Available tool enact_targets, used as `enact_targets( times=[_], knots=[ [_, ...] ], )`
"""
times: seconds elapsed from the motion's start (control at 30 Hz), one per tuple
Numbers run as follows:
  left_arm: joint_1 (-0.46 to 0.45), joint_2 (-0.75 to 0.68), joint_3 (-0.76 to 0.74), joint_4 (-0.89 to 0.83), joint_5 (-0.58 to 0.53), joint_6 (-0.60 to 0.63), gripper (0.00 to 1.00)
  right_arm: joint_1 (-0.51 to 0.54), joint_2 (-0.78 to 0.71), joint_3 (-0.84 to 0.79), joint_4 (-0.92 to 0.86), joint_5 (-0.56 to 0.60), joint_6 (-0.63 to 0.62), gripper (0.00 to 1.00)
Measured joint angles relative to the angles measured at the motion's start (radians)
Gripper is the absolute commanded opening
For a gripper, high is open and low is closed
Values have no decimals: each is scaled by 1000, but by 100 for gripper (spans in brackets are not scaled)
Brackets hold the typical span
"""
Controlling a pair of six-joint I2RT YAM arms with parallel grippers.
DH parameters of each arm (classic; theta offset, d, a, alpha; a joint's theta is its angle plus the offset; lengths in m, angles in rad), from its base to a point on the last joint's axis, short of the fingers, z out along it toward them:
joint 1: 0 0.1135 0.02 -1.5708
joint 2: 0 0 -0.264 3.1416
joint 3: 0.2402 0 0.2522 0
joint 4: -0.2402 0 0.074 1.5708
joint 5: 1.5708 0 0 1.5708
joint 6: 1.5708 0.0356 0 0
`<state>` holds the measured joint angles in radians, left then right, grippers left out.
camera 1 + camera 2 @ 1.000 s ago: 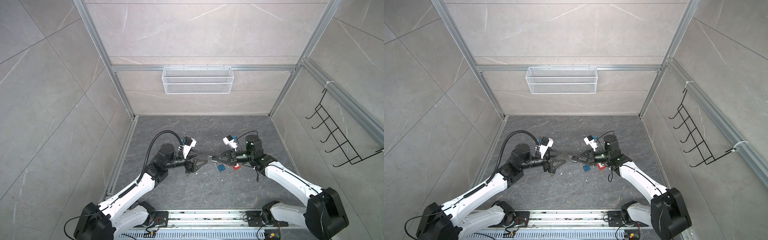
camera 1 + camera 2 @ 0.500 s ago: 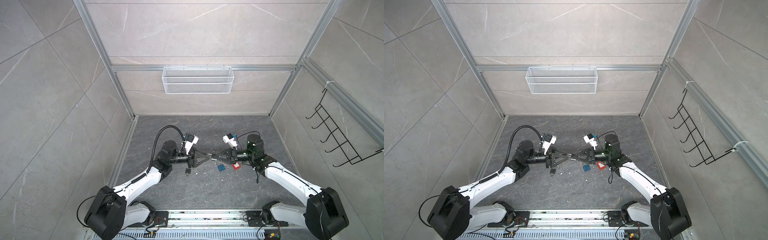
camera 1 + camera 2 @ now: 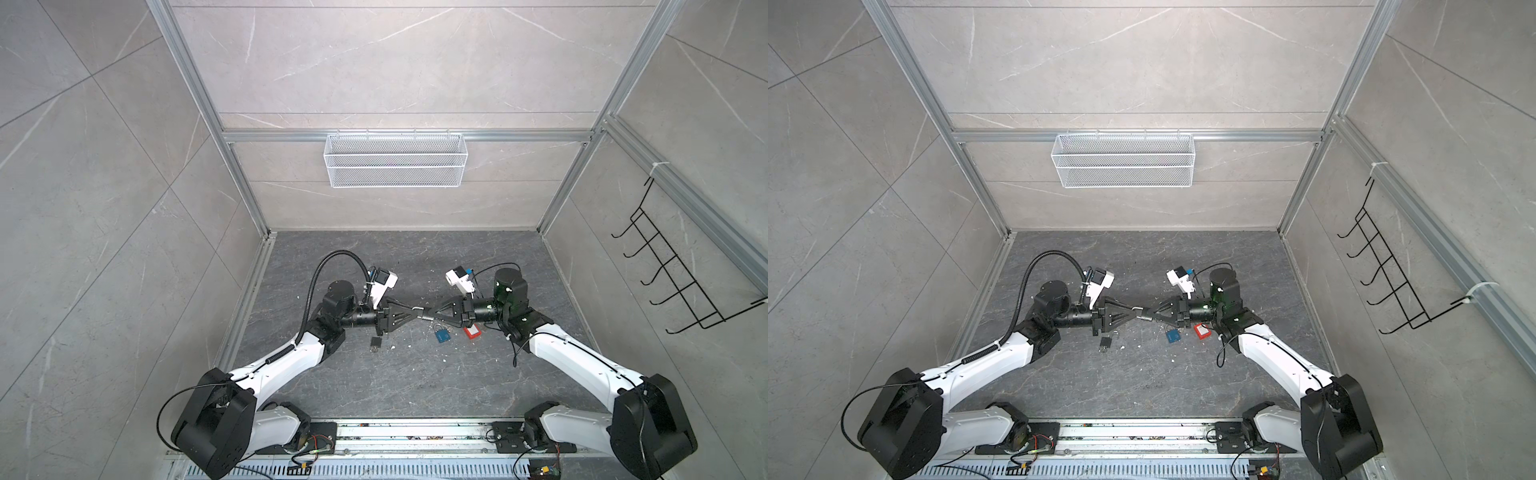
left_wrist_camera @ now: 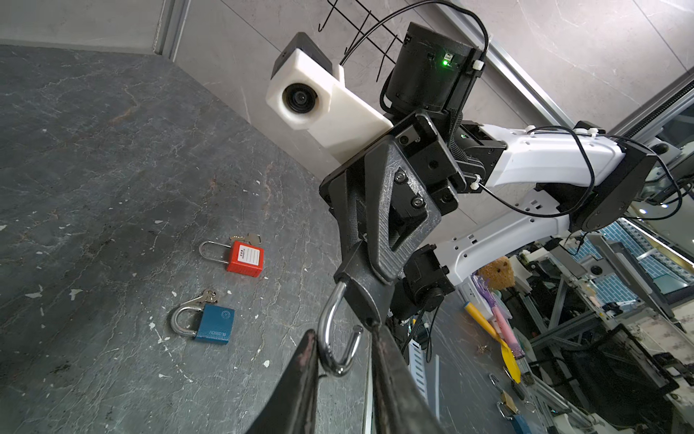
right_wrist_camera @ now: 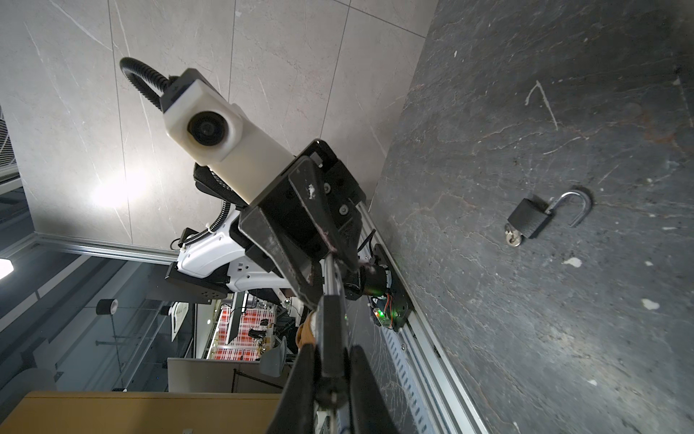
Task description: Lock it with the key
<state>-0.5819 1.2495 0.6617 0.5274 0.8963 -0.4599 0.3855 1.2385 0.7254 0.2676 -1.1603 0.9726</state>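
The left gripper (image 3: 417, 311) has its fingers apart around the silver shackle (image 4: 326, 338) of the black padlock (image 5: 330, 334). The right gripper (image 3: 429, 317) pinches the lock's body. Held above the floor (image 3: 415, 257), the lock's long axis runs 9 to 3 o'clock in both top views. The shackle points toward 9, its free end out of the body. On the floor a blue padlock (image 3: 442, 335) lies at 5 o'clock, a red padlock (image 3: 473, 332) at 4 and a dark padlock (image 3: 376, 343) at 8.

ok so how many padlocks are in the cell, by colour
red padlock: 1
blue padlock: 1
black padlock: 1
held padlock, dark body: 1
total: 4
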Motion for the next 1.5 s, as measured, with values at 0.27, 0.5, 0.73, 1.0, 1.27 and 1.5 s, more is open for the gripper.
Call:
enact_targets(
  times=[0.27,0.5,0.73,1.0,1.27,1.5],
  knots=[
    [4,1,0,2,-11,-42,0,-3,-4,0,-6,-7,-53,0],
    [-1,31,0,66,21,-189,0,-3,-60,37,-200,61,-332,0],
    [-18,19,0,45,10,-254,0,2,-87,43,-270,109,-471,0],
    [-40,-26,0,-8,-33,-254,0,5,-97,43,-270,101,-479,0],
    [-55,-26,2,-13,-60,-246,0,1,-98,43,-268,101,-464,0],
    [-67,-26,10,-30,-84,-242,0,-3,-98,43,-264,101,-449,0]
  ],
)
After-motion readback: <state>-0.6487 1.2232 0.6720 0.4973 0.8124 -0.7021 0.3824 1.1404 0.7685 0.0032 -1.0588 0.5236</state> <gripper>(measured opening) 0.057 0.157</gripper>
